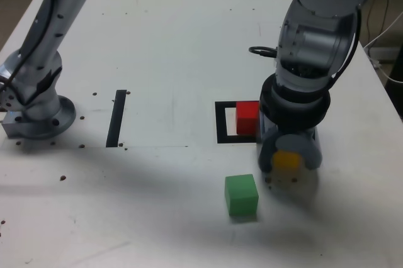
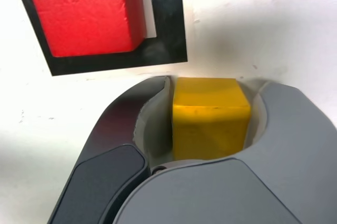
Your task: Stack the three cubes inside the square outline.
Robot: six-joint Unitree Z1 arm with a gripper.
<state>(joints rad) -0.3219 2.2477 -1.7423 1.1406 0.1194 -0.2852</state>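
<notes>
The yellow cube (image 1: 287, 159) sits between the jaws of my gripper (image 1: 288, 162), which is shut on it from both sides, just right of the square outline in the exterior view. The wrist view shows the yellow cube (image 2: 210, 121) pressed between the grey pads of the gripper (image 2: 213, 83). The red cube (image 1: 247, 117) rests inside the square outline (image 1: 222, 123), toward its right side; the wrist view also shows the red cube (image 2: 79, 11) within the black tape frame (image 2: 168, 19). The green cube (image 1: 242, 195) lies alone on the table, nearer the front.
A straight black strip (image 1: 116, 118) lies on the white table to the exterior view's left of the outline. The arm's base (image 1: 38, 116) stands at the far left. A black cable (image 1: 261, 50) loops behind the wrist.
</notes>
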